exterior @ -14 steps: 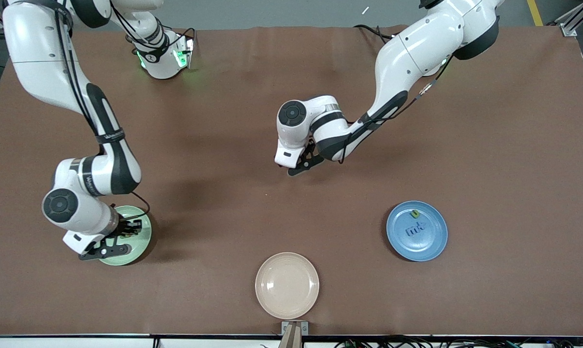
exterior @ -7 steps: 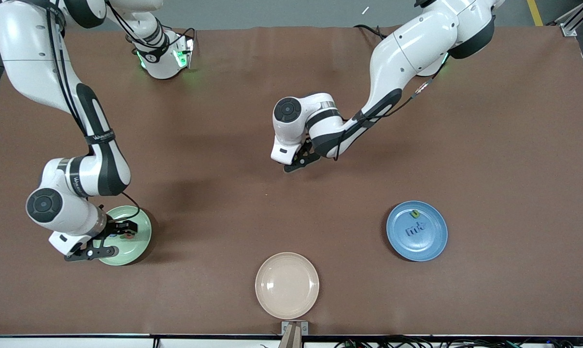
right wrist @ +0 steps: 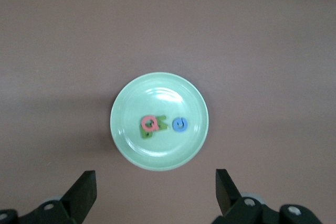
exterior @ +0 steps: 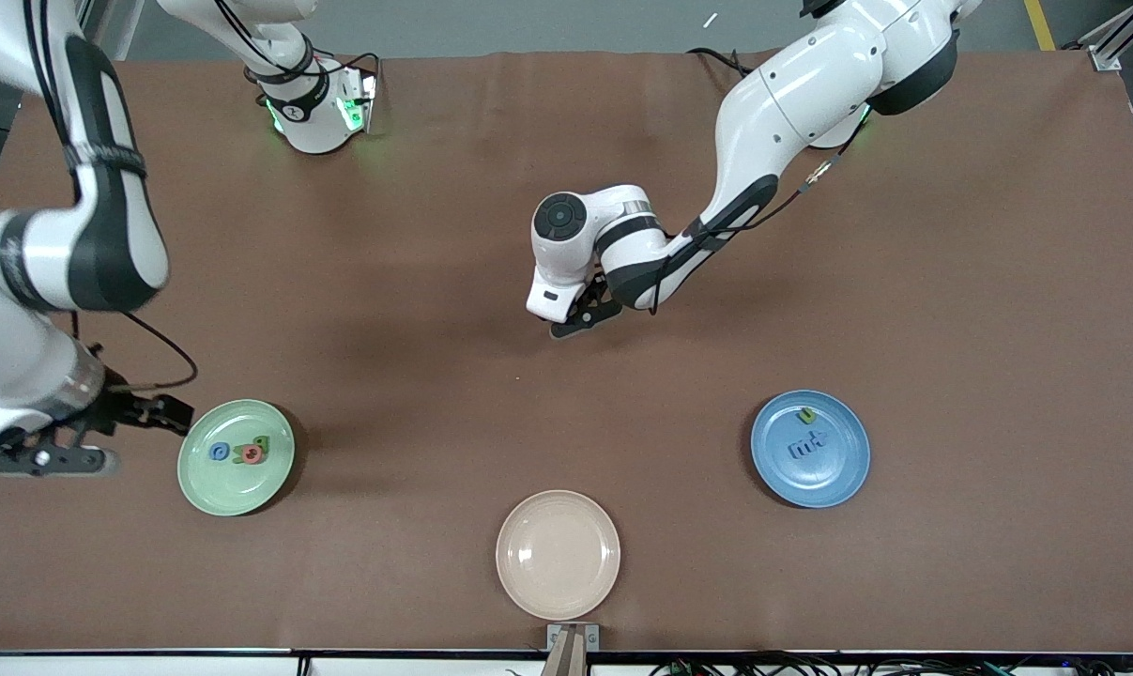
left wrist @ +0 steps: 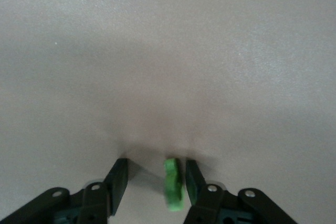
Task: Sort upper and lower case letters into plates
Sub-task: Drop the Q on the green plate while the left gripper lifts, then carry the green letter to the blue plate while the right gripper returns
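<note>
Over mid-tabletop (exterior: pixel 453 310), left claw (left wrist: pixel 152 182) stands open around a green letter (left wrist: pixel 172 183). We should close squarely, then lift. Right claw (right wrist: pixel 155 192) rises open away from the green plate (exterior: pixel 195 483).

The pale green plate (exterior: pixel 236 457) lies on the table just beside the right gripper (exterior: pixel 106 434), which is raised with its fingers spread wide. In the plate lie a blue letter (exterior: pixel 219 452), a red letter (exterior: pixel 250 454) and a green letter (exterior: pixel 261 443), the red one overlapping the green. The blue plate (exterior: pixel 810 449) sits well apart from the left gripper (exterior: pixel 580 317), toward the left arm's end of the table; it carries blue letters (exterior: pixel 807 445) and a small green one (exterior: pixel 806 414) near its rim. Another green letter (left wrist: pixel 172 183) stands on edge between the left gripper's parted fingers, close against one finger (left wrist: pixel 195 181).
</note>
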{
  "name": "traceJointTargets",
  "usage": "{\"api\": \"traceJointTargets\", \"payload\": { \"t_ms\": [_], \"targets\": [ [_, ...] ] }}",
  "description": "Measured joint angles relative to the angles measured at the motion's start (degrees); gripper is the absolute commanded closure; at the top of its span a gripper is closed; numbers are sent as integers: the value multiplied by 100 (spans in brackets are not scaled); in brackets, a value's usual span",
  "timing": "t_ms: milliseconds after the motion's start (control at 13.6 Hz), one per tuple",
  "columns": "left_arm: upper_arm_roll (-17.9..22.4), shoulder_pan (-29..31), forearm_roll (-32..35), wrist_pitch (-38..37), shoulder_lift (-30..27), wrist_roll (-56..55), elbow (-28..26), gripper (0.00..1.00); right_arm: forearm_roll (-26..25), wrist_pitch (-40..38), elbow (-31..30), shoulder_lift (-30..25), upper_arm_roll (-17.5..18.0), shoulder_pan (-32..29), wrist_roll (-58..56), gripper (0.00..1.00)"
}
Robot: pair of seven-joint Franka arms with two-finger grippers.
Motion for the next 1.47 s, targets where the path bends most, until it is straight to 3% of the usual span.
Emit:
{"api": "traceJointTargets", "payload": {
  "t_ms": [221, 516, 959, 1180, 1475],
  "targets": [
    [-1, -3, 0, 0, -4, 0, 21, 66, 66, -408, 1, -599, 4, 0, 16, 0],
    [4, -16, 0, 34, 2, 0, 53, 100, 513, -788, -3, -1131, 9, 0, 20, 0],
    [64, 5, 0, 36, 9, -5, 182, 100, 632, -1089, -410, -2095, -12, -3, 50, 0],
    [74, 207, 0, -211, -72, -6, 360, 100, 642, -1091, -593, -2220, 2, 5, 259, 0],
    [64, 911, 0, -341, -452, 12, 399, 100, 642, -1102, -644, -2231, -81, 83, 391, 0]
  ]
}}
